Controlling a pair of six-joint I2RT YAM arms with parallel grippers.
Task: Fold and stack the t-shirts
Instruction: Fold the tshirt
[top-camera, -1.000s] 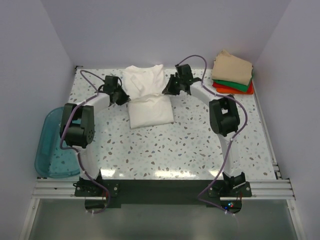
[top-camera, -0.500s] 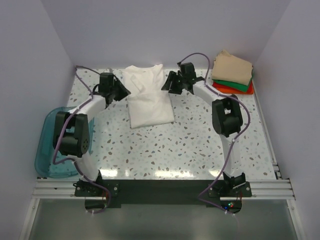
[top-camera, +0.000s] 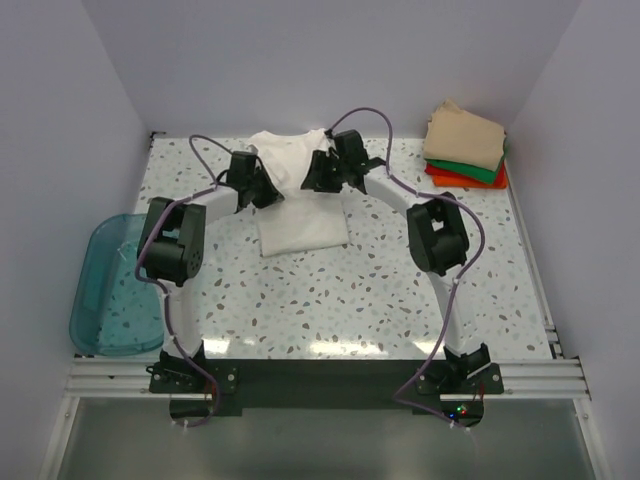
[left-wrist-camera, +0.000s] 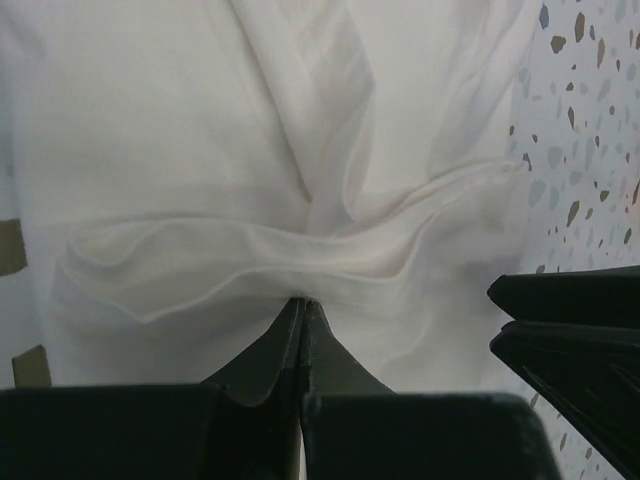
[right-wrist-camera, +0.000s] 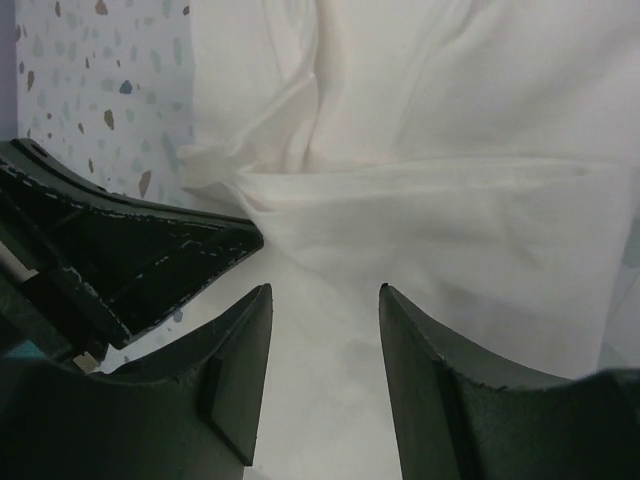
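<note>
The large white t-shirt (top-camera: 300, 215) lies partly folded at the back middle of the table. It fills the left wrist view (left-wrist-camera: 250, 150) and the right wrist view (right-wrist-camera: 450, 150). My left gripper (top-camera: 264, 188) is at its left side, jaws shut (left-wrist-camera: 301, 300) with the tips pinching a layered fold edge. My right gripper (top-camera: 318, 174) hangs over the shirt's right side, open (right-wrist-camera: 325, 290), with cloth beneath and nothing between the fingers. Tan (top-camera: 463, 135), green (top-camera: 472, 172) and orange-red (top-camera: 443, 178) folded t-shirts are stacked at the back right.
A translucent teal bin (top-camera: 108, 288) hangs over the table's left edge. Walls close in the back and both sides. The two grippers are close together; each shows in the other's wrist view, the right gripper (left-wrist-camera: 575, 345) and the left gripper (right-wrist-camera: 120, 250).
Both grippers moved inward onto the white t-shirt. The left opened and shut again on the fold. The right went from shut to open.
</note>
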